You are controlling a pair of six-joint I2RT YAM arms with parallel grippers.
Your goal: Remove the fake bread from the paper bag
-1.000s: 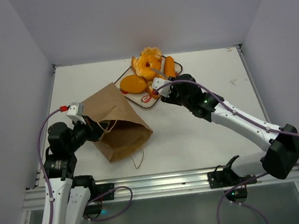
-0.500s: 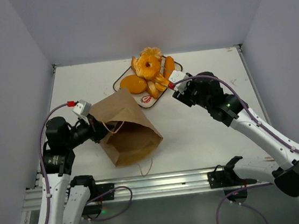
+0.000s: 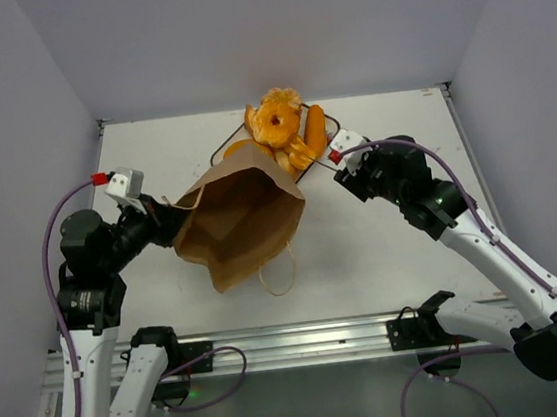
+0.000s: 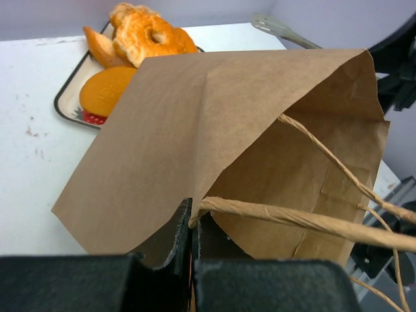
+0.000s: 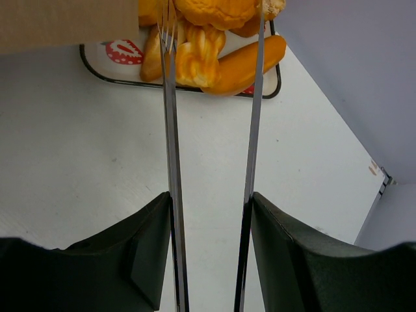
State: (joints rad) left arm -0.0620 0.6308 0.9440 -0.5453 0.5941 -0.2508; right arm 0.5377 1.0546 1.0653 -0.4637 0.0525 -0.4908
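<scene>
My left gripper (image 3: 164, 217) is shut on the rim of the brown paper bag (image 3: 240, 223), right by a cord handle, and holds it lifted and tilted. In the left wrist view (image 4: 193, 221) the bag (image 4: 195, 123) has its mouth open toward me, and no bread shows inside. The fake bread (image 3: 279, 128) is piled on the tray: a ruffled bun (image 4: 153, 36), an oval roll (image 4: 107, 88) and a baguette (image 5: 247, 62). My right gripper (image 3: 349, 165) holds metal tongs (image 5: 170, 130), their tips spread open over the bread.
The white strawberry-print tray (image 3: 307, 172) sits at the back centre, its near-left part covered by the bag. A cord handle loop (image 3: 278, 274) hangs below the bag. White walls close in the table at the left, back and right.
My left arm has lifted the bag, which is now over the tray's near corner. My right arm has drawn back to the right with the tongs.
</scene>
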